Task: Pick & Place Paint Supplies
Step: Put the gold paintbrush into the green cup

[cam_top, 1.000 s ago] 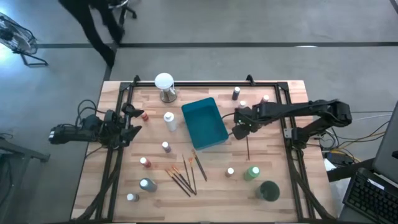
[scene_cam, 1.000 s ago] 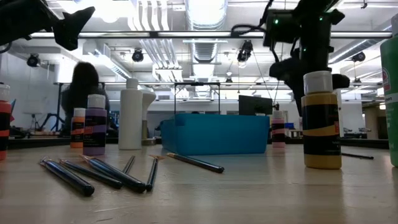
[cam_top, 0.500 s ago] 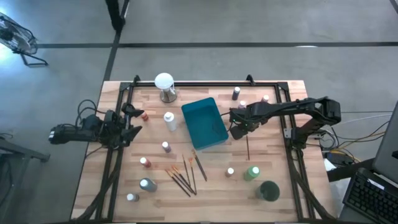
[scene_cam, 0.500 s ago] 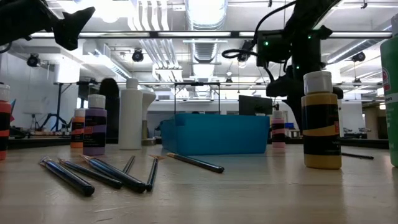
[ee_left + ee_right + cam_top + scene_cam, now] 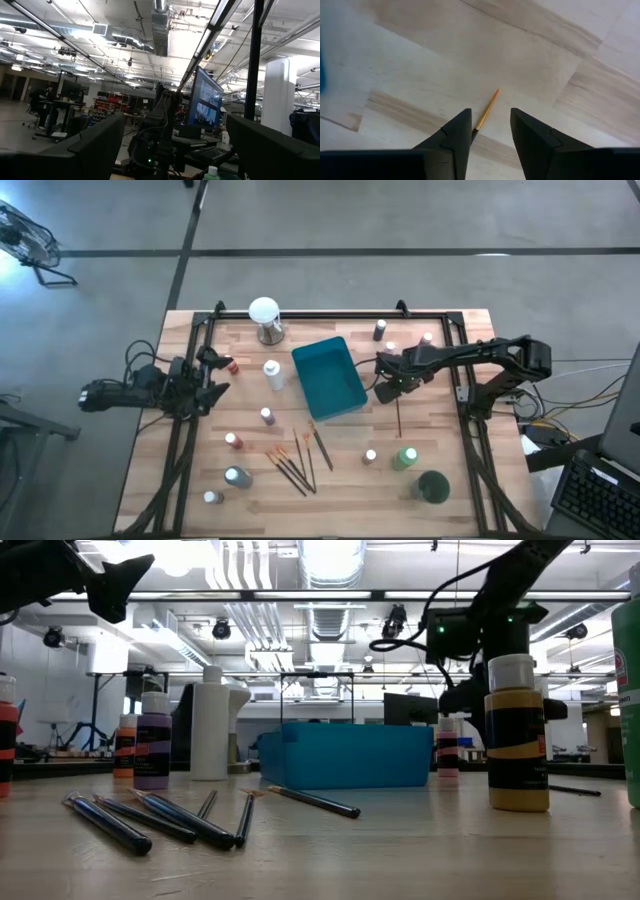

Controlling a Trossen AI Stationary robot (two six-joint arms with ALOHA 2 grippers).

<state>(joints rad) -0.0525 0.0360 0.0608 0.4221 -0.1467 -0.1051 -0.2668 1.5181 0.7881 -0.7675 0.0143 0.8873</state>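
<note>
A pale wooden table [image 5: 450,480] with a dark frame along its edges carries everything. A teal tray [image 5: 328,378] sits near the middle. At the far edge stands a white globe on a metal base [image 5: 264,319]. Small white-capped bottles [image 5: 266,416] are scattered on both sides, with a bigger green one and an open dark green cup toward the near right corner. A cluster of thin brushes [image 5: 295,462] lies in front of the tray, and a single brush [image 5: 398,418] lies apart to the right.
</note>
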